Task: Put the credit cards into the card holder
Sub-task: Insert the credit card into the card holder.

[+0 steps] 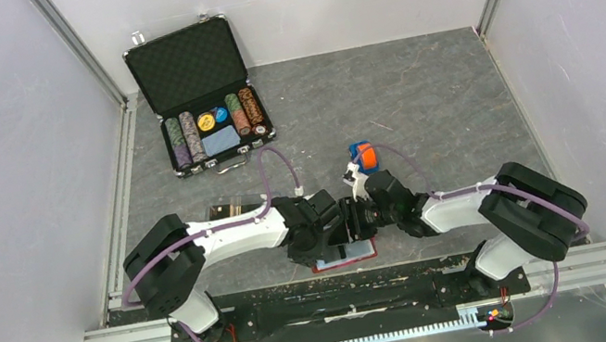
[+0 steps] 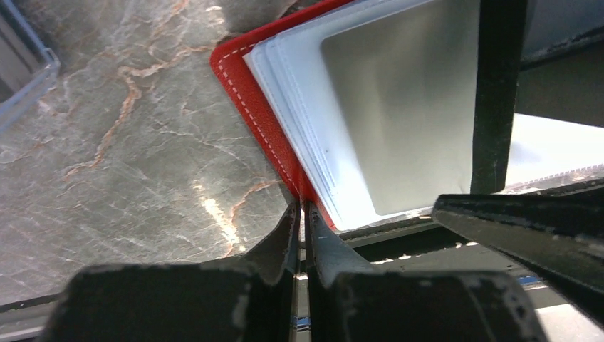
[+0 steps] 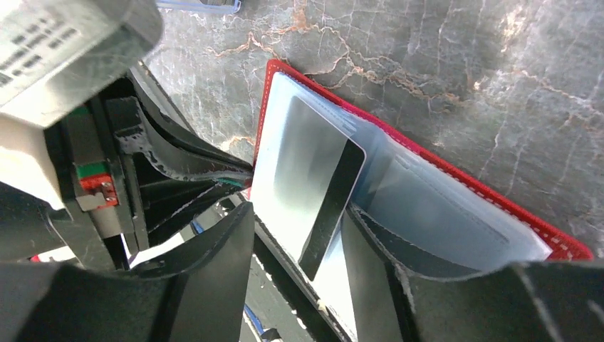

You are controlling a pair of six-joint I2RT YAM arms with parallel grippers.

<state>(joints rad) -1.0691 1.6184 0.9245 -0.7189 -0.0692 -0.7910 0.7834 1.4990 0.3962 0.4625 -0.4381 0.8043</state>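
Top external view: the two arms meet over the red wallet, which lies open at the near edge of the grey table. The left gripper and the right gripper are tip to tip above it. A clear plastic box lies behind the left arm, apart from the wallet. A black briefcase with rows of poker chips sits open at the far left.

Left wrist view: the left gripper is clenched on the red wallet's stitched edge. A silvery credit card lies on the wallet's clear sleeves. A corner of the clear plastic box shows at the upper left.

Right wrist view: the right gripper has its jaws spread, one on either side of the credit card. A dark stripe runs down the card's right edge. Whether the card is tucked into a sleeve of the red wallet cannot be told. The left gripper pinches the wallet's near edge.
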